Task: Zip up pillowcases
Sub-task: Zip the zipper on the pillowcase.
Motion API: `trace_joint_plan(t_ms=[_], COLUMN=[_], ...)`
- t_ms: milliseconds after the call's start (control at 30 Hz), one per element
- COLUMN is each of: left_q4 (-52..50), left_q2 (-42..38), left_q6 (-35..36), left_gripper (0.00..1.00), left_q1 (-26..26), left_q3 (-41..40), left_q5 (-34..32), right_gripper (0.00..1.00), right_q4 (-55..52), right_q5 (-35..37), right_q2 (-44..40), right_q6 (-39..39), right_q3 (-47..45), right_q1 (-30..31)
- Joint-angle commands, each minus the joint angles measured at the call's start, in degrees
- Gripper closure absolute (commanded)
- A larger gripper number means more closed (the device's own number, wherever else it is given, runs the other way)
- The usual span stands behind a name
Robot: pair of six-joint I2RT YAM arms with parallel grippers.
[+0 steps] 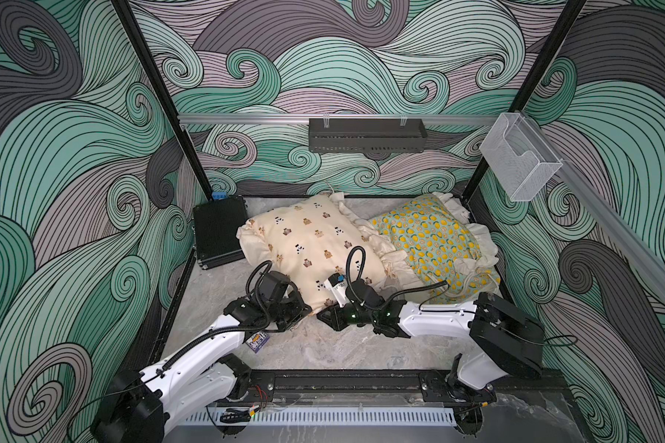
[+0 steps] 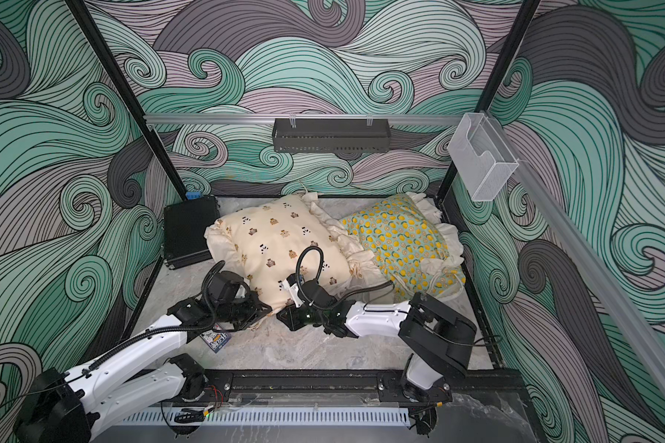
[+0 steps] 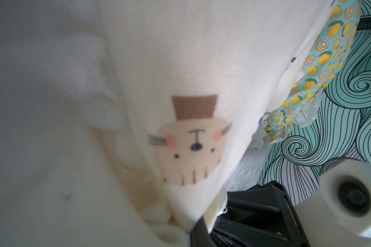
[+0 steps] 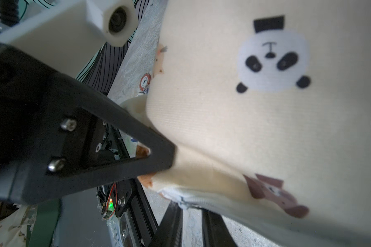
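- The left end effector (image 1: 304,309) is clamped on the near corner of the bear-print pillowcase (image 1: 315,245), which lies mid-frame on the table (image 1: 323,356) in both top views. The thin fabric could slide out of that pinch if the other arm pulls hard along the seam.
- The right end effector (image 1: 323,316) sits just beside it at the same lower edge. I cannot tell whether its jaws have closed on anything. If they catch cloth rather than the pull, the zipper (image 4: 197,202) will probably not travel and the seam will only bunch.
- The pull itself cannot be made out in any view, so a blind grab looks like the main risk.
- The two end effectors are nearly touching, so they could collide once one draws along the edge.
- The lemon-print pillowcase (image 1: 430,237), right of centre, has its ruffle touching the first one's and might be dragged along.
- Count: two pillowcases, two end effectors, one black case (image 1: 217,230) at the table's upper left, one black tray (image 1: 365,134) on the rail, and one clear holder (image 1: 519,157) at upper right.
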Motion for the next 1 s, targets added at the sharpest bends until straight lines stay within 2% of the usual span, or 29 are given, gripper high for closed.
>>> trace_joint_plan(t_ms=[0,600,967], left_q4=[-1.45,-2.21,-5.03], left_q2=[-1.02,-0.93,-1.83], left_q6=[1.12,1.81,2.93], left_gripper=[1.0,1.0,1.0], left_q1=[-0.21,-0.21,-0.19], left_q3=[1.66,1.66,2.76], left_q5=[0.88,-0.85,-3.49], right_gripper=[0.82,0.98,1.0], right_q4=[2.03,-1.24,-6.69], right_q5=[1.46,3.22,5.14], right_q2=[-2.24,-3.1,-4.53], right_q6=[-0.36,-0.01,-0.16], right_q3=[-1.08,-0.86,-0.22], right_q1=[-0.25,-0.17,-0.05])
